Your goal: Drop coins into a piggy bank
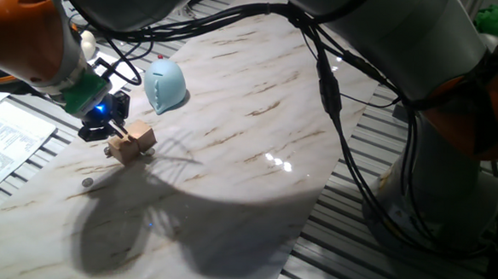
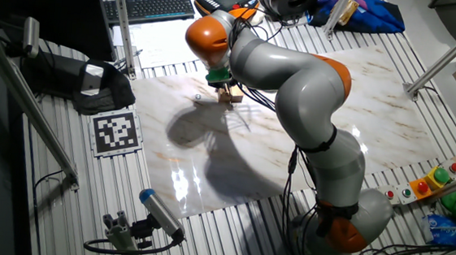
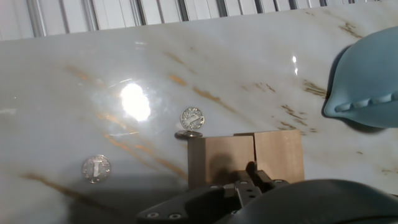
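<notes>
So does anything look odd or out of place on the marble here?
One coin stands tilted on edge beside the wooden cubes, apparently resting on another coin rather than lying flat. A third coin lies flat, apart. The piggy bank stands upright.

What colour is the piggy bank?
The piggy bank is pale blue, clearest in the fixed view beside the end effector.
</notes>
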`<action>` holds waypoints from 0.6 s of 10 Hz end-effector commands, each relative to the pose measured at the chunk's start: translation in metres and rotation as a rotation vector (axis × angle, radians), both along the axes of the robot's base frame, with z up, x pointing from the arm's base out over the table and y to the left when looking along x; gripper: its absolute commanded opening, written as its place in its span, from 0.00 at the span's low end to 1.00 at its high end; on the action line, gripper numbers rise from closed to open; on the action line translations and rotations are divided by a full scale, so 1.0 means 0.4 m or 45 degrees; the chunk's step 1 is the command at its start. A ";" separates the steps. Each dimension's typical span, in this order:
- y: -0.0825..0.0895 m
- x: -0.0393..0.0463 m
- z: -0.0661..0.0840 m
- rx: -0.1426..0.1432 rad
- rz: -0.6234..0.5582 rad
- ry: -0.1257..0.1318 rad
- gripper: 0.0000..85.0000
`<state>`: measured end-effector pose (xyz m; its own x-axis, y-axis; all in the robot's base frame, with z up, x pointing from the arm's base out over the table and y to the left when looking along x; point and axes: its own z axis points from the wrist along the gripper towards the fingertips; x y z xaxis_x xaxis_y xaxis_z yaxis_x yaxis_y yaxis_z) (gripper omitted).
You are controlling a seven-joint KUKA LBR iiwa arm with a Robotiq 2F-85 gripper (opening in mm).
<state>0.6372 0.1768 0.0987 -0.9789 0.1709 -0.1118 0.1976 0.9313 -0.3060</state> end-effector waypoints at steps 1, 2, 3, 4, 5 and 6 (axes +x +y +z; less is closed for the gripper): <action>0.000 0.000 0.000 -0.018 0.007 -0.004 0.20; -0.001 0.001 -0.001 -0.028 0.012 -0.006 0.20; -0.001 0.001 -0.001 -0.030 0.012 -0.008 0.20; -0.002 0.001 -0.001 -0.030 0.011 -0.010 0.20; -0.002 0.001 -0.001 -0.032 0.010 -0.013 0.20; -0.003 0.001 -0.001 -0.032 0.009 -0.015 0.20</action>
<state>0.6375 0.1757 0.0980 -0.9785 0.1621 -0.1278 0.1958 0.9250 -0.3256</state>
